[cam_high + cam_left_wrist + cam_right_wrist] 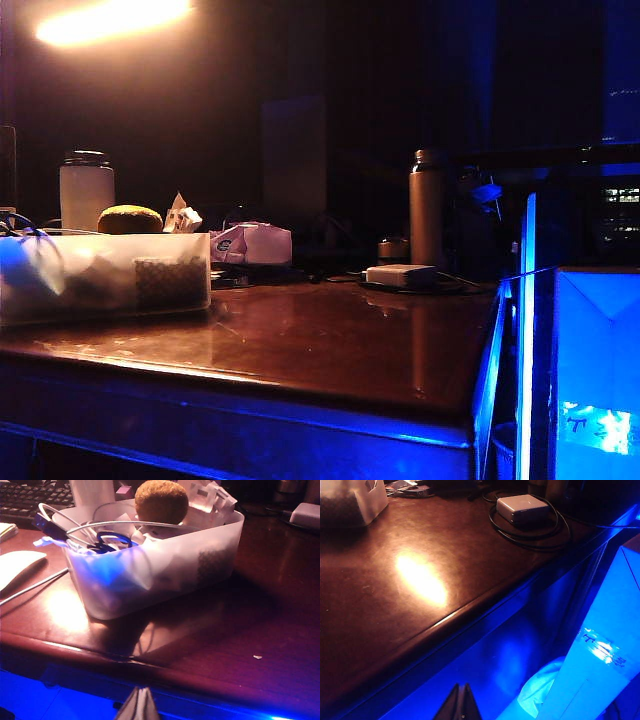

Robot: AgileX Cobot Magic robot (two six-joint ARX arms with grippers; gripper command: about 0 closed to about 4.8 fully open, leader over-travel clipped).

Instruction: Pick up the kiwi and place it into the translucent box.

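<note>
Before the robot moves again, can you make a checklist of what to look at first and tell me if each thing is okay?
1. Kiwi spotted: ok. It shows at the far side of the translucent box, above its rim.
2. Kiwi inside the box or behind it: cannot tell.
3. Room in the box: not ok. It is crowded with cables, paper and blue-handled scissors.
4. Left gripper ready to grab: not ok. It looks shut, holds nothing and is higher than the table top.
5. Right gripper: not ok. It is shut, empty and higher than the table top.
6. Light: not ok. The room is dark.
</note>
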